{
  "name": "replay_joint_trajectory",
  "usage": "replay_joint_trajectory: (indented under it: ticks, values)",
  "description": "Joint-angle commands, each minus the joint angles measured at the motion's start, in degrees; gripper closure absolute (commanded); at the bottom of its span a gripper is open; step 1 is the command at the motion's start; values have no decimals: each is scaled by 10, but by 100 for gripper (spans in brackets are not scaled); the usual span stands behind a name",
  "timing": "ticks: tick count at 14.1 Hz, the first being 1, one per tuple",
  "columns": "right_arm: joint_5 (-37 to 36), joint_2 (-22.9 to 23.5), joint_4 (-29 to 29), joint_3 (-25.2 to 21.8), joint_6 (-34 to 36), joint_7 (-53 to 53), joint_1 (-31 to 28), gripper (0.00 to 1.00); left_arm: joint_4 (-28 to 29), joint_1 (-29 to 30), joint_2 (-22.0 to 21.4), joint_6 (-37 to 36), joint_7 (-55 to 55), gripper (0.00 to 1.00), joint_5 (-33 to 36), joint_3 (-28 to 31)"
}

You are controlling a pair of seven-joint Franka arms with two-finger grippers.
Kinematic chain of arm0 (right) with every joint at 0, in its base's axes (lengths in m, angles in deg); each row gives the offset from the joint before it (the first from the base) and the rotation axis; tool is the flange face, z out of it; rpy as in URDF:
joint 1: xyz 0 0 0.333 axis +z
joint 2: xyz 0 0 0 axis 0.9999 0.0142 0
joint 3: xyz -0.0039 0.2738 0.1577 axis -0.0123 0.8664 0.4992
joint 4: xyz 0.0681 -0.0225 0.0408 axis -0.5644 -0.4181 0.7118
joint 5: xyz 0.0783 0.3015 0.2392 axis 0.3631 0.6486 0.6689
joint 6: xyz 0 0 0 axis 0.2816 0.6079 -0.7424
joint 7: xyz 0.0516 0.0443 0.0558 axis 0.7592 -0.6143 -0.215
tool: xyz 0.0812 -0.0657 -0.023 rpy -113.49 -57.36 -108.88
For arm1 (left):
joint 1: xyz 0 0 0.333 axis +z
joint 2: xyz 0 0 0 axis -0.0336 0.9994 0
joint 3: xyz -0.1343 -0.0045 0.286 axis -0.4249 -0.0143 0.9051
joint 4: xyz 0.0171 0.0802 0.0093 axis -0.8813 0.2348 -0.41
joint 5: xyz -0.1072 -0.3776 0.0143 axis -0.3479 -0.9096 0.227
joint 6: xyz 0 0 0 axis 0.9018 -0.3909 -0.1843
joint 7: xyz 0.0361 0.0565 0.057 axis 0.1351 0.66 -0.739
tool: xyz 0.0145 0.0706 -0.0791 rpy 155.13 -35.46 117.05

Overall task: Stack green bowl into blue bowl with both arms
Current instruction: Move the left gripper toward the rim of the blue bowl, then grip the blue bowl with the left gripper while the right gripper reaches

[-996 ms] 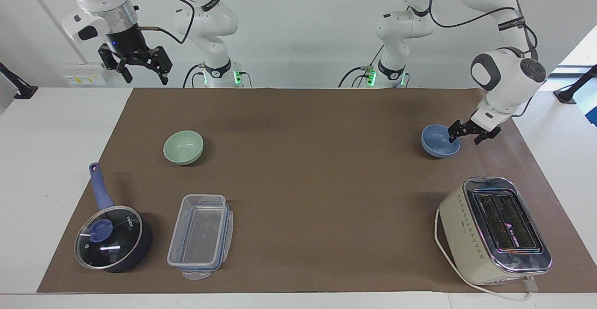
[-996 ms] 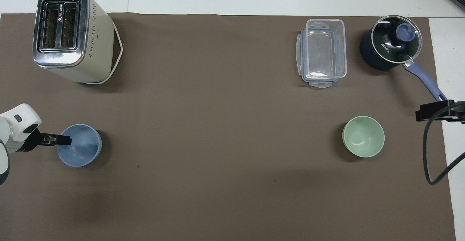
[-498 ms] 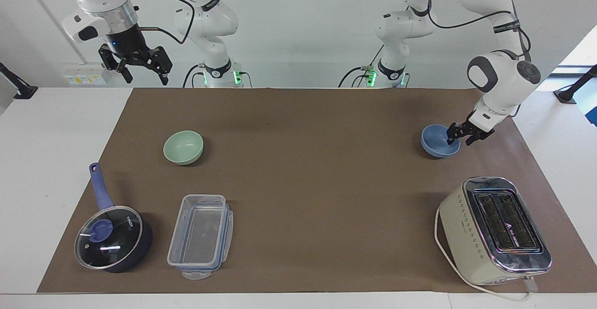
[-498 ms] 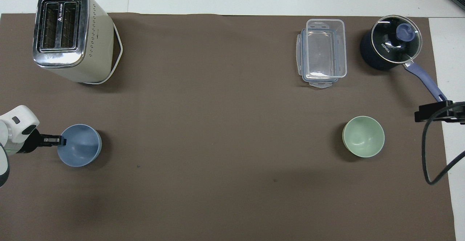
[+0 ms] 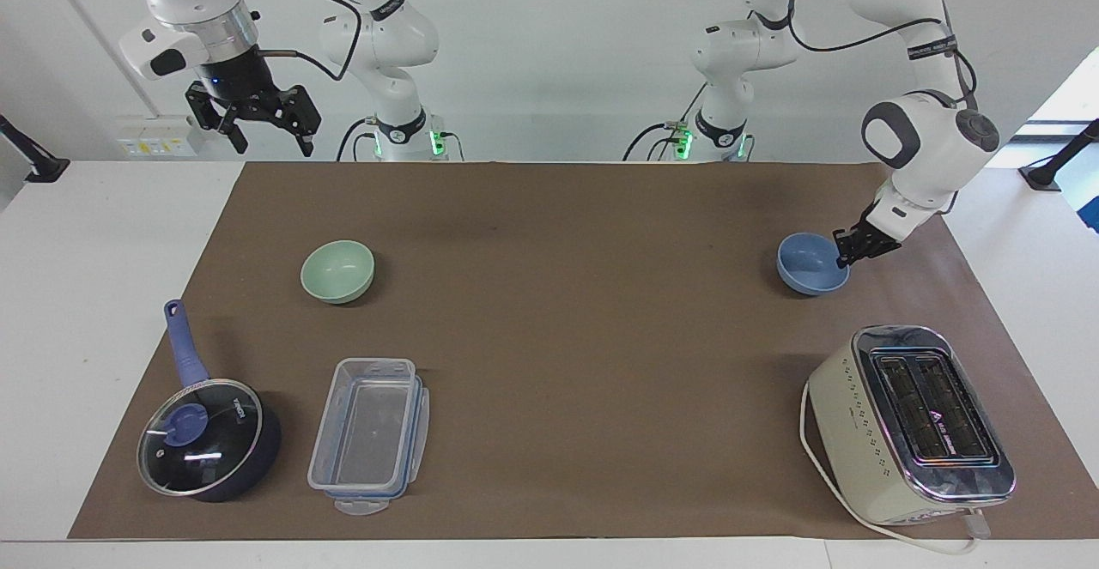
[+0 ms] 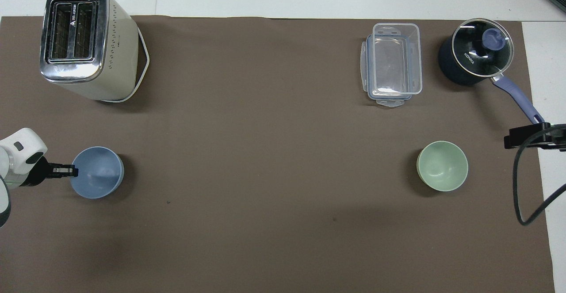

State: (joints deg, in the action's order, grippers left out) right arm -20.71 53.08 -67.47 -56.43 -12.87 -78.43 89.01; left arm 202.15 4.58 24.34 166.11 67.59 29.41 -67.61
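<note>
The blue bowl [image 5: 807,264] sits on the brown mat at the left arm's end of the table, and it also shows in the overhead view [image 6: 99,173]. My left gripper [image 5: 846,256] is shut on its rim on the side toward the table's end, and it also shows in the overhead view [image 6: 73,170]. The bowl looks slightly tipped. The green bowl [image 5: 337,270] stands upright and alone toward the right arm's end, and it also shows in the overhead view [image 6: 442,165]. My right gripper [image 5: 268,142] hangs open and empty, high in the air at that end, well apart from the green bowl.
A cream toaster [image 5: 914,423] stands farther from the robots than the blue bowl. A clear lidded container [image 5: 369,436] and a dark blue lidded saucepan [image 5: 210,440] lie farther from the robots than the green bowl. The brown mat [image 5: 584,337] covers the table's middle.
My left gripper's fingers have closed on the blue bowl's rim, and the bowl has shifted and tipped slightly. My right gripper has barely drifted.
</note>
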Motion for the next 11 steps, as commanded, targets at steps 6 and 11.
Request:
replay_joint_trajectory:
  ticks: [6,11]
  values:
    - [6,9,-59,-1,-71,-86,-16,0,4,-32,-70,-55,5,100,-6,-11]
    - [6,29,-125,-2,-142,-155,-38,0,3,-161,-86,-63,-140,100,2,-14]
